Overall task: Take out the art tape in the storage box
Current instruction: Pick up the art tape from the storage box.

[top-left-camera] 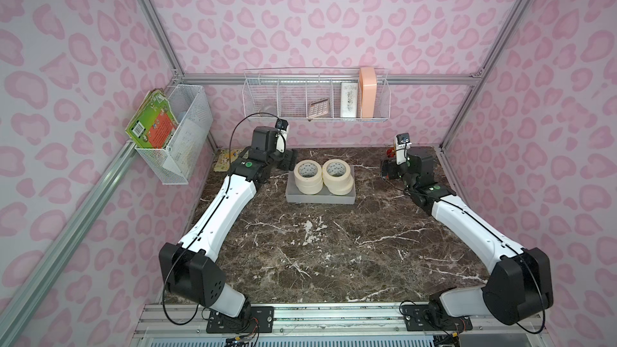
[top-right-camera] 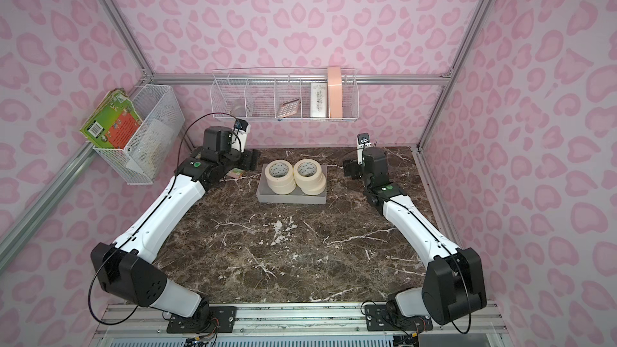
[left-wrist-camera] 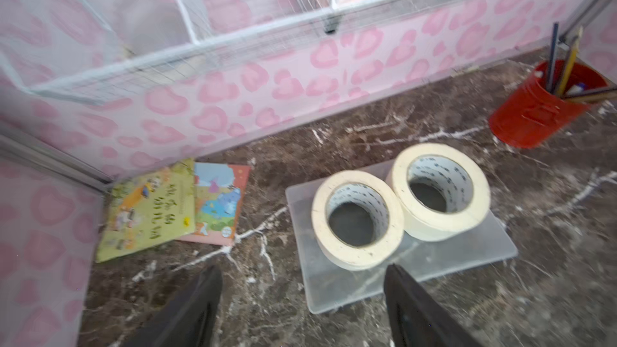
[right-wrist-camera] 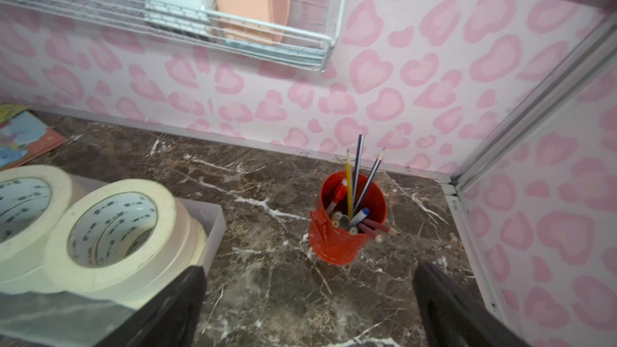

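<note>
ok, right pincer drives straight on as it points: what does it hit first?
Probably the red pencil cup: in the right wrist view it stands nearly centred ahead of the open right pincer, only bare tabletop between. Depth is unclear; if the pincer is pitched down, the tabletop could come first.

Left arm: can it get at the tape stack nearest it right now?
Probably yes. The left gripper hangs open just beside that stack, nothing between them; the box's low wall leaves the top roll exposed. The neighbouring stack sits against it, so that side is tight.
</note>
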Robot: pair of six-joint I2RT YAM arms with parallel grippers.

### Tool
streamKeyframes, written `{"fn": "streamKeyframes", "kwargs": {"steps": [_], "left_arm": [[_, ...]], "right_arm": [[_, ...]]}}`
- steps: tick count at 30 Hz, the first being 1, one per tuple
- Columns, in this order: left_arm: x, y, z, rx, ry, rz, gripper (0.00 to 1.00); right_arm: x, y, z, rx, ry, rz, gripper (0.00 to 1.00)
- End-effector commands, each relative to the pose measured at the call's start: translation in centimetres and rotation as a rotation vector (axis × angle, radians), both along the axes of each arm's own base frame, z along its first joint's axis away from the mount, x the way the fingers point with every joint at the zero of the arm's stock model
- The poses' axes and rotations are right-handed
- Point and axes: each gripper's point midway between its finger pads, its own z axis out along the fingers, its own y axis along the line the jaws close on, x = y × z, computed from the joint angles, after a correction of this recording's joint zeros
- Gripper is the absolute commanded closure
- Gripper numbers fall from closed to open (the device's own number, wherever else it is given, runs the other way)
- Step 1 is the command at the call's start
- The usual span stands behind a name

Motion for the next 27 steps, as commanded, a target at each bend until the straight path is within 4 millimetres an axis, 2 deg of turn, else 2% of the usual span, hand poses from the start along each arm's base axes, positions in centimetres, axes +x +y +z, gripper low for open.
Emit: {"fn": "streamKeyframes", "kwargs": {"steps": [1,5,9,13,27], "left_arm": [[-1.5,-1.3,-4.3,-0.032,0.217,-0.042,0.24],[-0.1,-2.6,-6.6,-0.052,0.297,-0.057,0.32],[1.5,-3.3,-8.3,-0.061,0.329,-0.046,0.35],[3.2,-3.7,-10.8,-0.057,0.369,-0.029,0.4],[7.2,-2.1,-15.1,0.049,0.352,0.089,0.46]], "right_arm": [[-1.7,0.7,-2.4,-0.003,0.168,0.034,0.03],[-1.9,1.2,-2.3,0.009,0.189,0.054,0.06],[-2.2,1.1,-3.1,0.009,0.207,0.047,0.08],[-2.4,0.9,-3.9,0.017,0.221,0.038,0.11],[-3.4,-1.3,-5.0,0.012,0.235,-0.026,0.13]]}}
